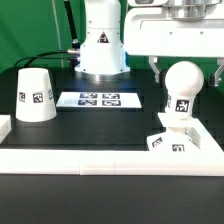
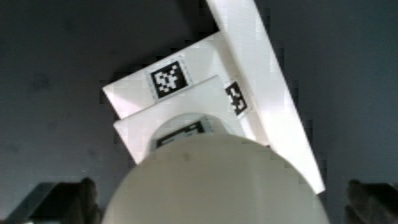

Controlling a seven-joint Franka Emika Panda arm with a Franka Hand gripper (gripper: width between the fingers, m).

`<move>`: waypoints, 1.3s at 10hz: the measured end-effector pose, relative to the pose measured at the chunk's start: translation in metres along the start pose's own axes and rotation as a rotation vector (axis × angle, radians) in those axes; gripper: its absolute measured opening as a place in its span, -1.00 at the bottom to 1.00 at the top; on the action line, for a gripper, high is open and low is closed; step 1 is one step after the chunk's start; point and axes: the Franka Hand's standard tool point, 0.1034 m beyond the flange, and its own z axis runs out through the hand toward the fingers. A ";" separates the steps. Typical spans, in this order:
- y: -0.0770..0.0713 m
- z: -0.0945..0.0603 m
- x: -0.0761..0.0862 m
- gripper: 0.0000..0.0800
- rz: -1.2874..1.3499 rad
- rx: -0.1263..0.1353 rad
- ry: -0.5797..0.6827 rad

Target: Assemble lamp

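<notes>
The ball-shaped bulb (image 1: 183, 82) stands upright by its tagged stem on the small blocky base (image 1: 168, 142) at the exterior view's right, close to the white wall. My gripper (image 1: 188, 72) is open and straddles the ball, with one dark finger (image 1: 160, 68) on each side and a small gap to it. In the wrist view the bulb (image 2: 205, 185) fills the space between the fingers (image 2: 63, 203), with the tagged base (image 2: 187, 90) beyond it. The cone-shaped shade (image 1: 35, 97) stands alone at the exterior view's left.
The marker board (image 1: 98, 100) lies flat in the middle of the black table. A raised white wall (image 1: 100, 160) borders the front and sides. The robot's glossy white body (image 1: 101, 40) stands at the back.
</notes>
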 end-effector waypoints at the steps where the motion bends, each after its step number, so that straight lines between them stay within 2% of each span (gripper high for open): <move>1: 0.000 0.000 0.000 0.75 -0.083 0.000 0.000; 3: 0.001 0.000 0.001 0.75 -0.263 -0.003 0.002; 5: 0.002 -0.001 0.003 0.75 -0.493 -0.029 0.008; 7: 0.001 -0.003 0.007 0.75 -0.697 -0.038 0.018; 9: -0.001 -0.004 0.008 0.75 -0.889 -0.062 0.026; 13: 0.002 0.000 0.008 0.75 -1.181 -0.075 0.010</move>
